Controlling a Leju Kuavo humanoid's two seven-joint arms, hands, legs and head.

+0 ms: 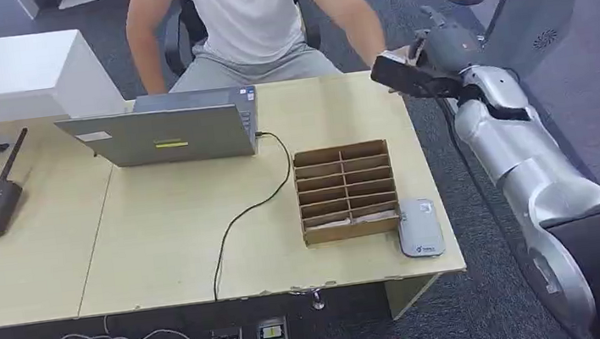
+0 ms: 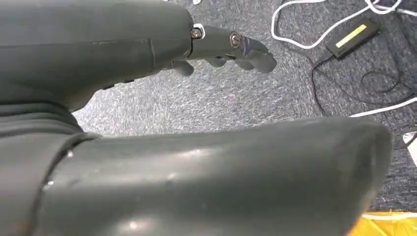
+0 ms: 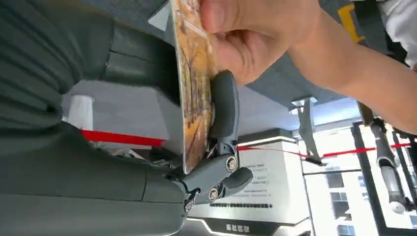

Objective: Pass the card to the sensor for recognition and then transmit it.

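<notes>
Right hand (image 1: 437, 51) is up past the bench's (image 1: 171, 261) far right corner, fingers (image 3: 223, 105) grasping the card (image 3: 194, 88), and a person's hand (image 3: 251, 34) pinches that same card. The sensor (image 1: 419, 227) sits beside the cardboard divider box (image 1: 345, 192); laptop (image 1: 164, 132) and its cable (image 1: 242, 214) lie nearby. Left hand (image 2: 221, 46) hangs over carpet, fingers open, holding nothing.

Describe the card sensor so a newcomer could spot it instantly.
Start at the wooden table and find the brown cardboard divider box near its front right corner. The sensor lies flat just right of that box: a small grey rounded slab, unlike the laptop.
</notes>
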